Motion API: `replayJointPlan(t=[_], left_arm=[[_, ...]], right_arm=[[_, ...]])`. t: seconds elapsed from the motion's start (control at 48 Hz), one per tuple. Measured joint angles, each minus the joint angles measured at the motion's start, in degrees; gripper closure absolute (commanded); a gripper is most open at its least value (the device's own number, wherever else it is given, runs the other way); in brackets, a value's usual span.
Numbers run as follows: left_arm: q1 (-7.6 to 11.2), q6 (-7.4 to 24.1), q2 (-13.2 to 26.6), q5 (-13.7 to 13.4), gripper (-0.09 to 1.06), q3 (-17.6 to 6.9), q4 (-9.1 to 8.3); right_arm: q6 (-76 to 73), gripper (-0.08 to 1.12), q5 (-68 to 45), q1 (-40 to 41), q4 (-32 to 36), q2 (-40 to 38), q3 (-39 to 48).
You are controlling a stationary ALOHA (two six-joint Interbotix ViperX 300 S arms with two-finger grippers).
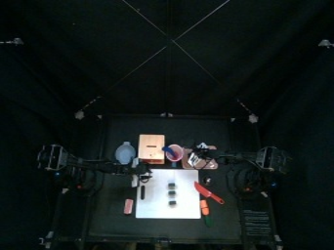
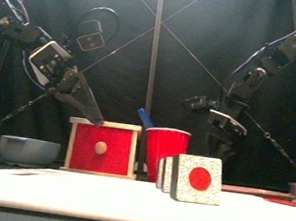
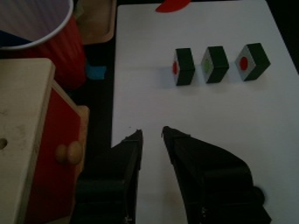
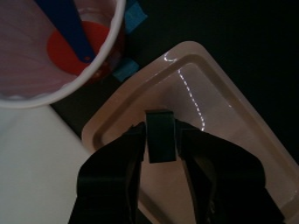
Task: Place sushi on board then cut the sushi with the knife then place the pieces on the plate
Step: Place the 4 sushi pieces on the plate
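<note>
Right wrist view: a sushi piece (image 4: 160, 147) is clamped by the right gripper (image 4: 162, 131) over the pink tray (image 4: 222, 96); the left gripper (image 3: 152, 133) is held parted, empty — over the white board (image 3: 152, 92).

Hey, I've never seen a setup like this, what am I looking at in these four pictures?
This is a robot: two black arms at a small table, each ending in a two-jawed gripper. One picture looks down from above, one looks level from the table's front, two come from cameras on the wrists. On the table are a white cutting board carrying three toy sushi pieces and a red knife, a wooden box, a red cup, a bowl and a pink tray. The left gripper is open and empty over the board. The right gripper grips another sushi piece over the tray.
</note>
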State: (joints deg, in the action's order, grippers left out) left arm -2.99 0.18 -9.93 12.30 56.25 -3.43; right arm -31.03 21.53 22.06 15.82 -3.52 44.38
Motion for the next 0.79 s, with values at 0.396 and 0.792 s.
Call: replayJointPlan(t=[0.396,0.792], left_arm=[[0.0,-0.09,0.0,0.0,0.28,-0.09,0.18],[0.0,0.0,0.0,-0.09,0.28,0.0,0.18]], right_arm=[[0.0,0.28,6.24,-6.77,0.18,-3.96,-4.75],[0.0,0.28,6.77,-25.4,4.04,1.32,-12.22]])
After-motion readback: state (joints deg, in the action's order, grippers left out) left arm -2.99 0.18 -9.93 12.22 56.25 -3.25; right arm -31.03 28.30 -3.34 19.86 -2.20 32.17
